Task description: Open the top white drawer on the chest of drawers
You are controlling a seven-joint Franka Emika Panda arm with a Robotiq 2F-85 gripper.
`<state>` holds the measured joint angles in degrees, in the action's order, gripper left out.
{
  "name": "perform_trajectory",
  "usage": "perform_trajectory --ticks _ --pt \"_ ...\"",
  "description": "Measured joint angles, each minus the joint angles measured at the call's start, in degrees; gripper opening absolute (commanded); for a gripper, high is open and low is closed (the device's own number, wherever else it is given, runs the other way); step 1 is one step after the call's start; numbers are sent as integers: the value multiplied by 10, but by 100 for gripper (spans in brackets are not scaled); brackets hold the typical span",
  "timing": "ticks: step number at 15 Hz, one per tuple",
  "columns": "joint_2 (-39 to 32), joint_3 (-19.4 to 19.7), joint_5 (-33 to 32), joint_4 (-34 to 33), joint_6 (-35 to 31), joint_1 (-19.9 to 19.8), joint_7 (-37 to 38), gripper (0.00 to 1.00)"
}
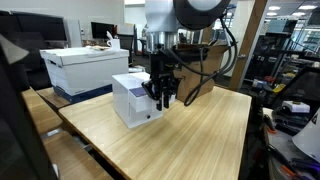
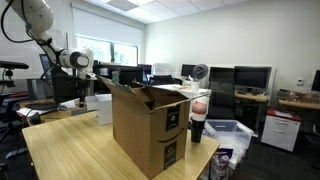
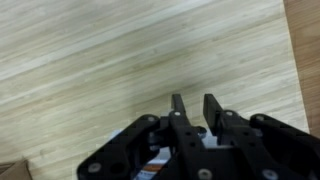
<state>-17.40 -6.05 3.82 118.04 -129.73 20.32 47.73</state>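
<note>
The chest of drawers (image 1: 130, 98) is a small white cube on the wooden table (image 1: 200, 140); in an exterior view it also shows as a white box (image 2: 102, 110) behind the cardboard box. Its drawer side faces my gripper (image 1: 163, 99), which hangs fingers-down right against that side. The top white drawer (image 1: 149, 97) is partly covered by the fingers, and I cannot tell how far out it stands. In the wrist view my gripper (image 3: 194, 99) has a narrow gap between its two black fingers (image 3: 177, 105). The drawer's dark knob is between them, and table wood lies beyond.
A larger white lidded storage box (image 1: 85, 65) stands behind the chest at the table's back corner. A tall open cardboard box (image 2: 150, 125) stands on the table's near side in an exterior view. Desks with monitors (image 2: 250, 78) and shelving surround the table.
</note>
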Motion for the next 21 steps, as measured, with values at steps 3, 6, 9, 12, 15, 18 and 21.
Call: perform_trajectory --ticks 3,6,9,12,15,18,21 --pt "3 -3 7 4 25 -2 0 84" --pt "18 -3 5 -8 54 -4 8 100" --pt "31 -3 1 -20 63 -7 19 100" --pt "39 -2 -4 -33 64 -9 28 75" --pt "39 -2 -12 -42 63 -13 32 59" --pt "38 -2 -25 -49 62 -16 32 42" --pt "34 -2 -41 -55 54 -16 32 26"
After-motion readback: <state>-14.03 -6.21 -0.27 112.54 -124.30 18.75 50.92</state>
